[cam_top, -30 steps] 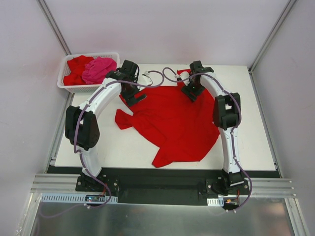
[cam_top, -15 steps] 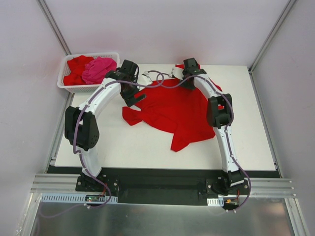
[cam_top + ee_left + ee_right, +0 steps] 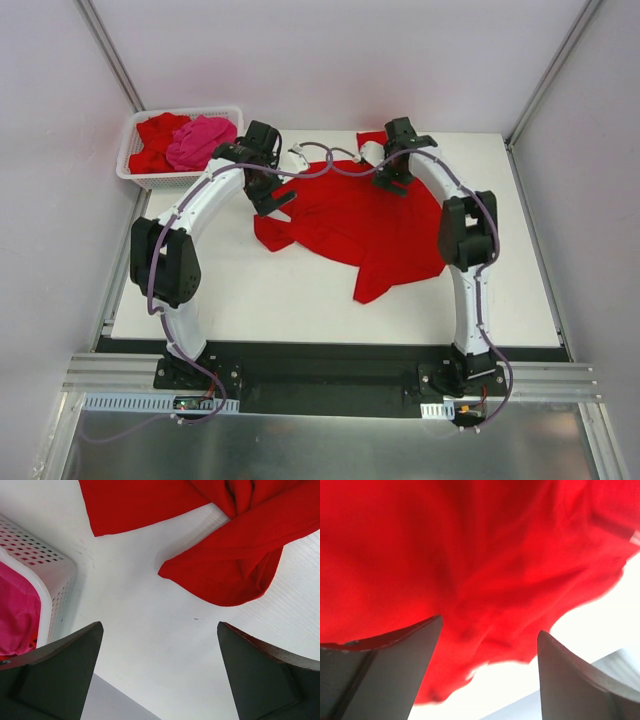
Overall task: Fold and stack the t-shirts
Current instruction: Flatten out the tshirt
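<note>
One bright red cloth t-shirt (image 3: 350, 225) lies crumpled; white lattice basket (image 3: 150, 178): one red t-shirt (image 3: 155, 135), one pink t-shirt (image 3: 200, 142) | left fingers (image 3: 55, 675), right fingers (image 3: 385, 670): spread, empty

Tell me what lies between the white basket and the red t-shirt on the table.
Only bare table lies between the basket and the red t-shirt; the left wrist view shows this clearly.

The right hand (image 3: 390, 183) dragged the red t-shirt (image 3: 370, 230) toward the far edge of the tabletop (image 3: 520, 255), bunched it, then loosened.
</note>
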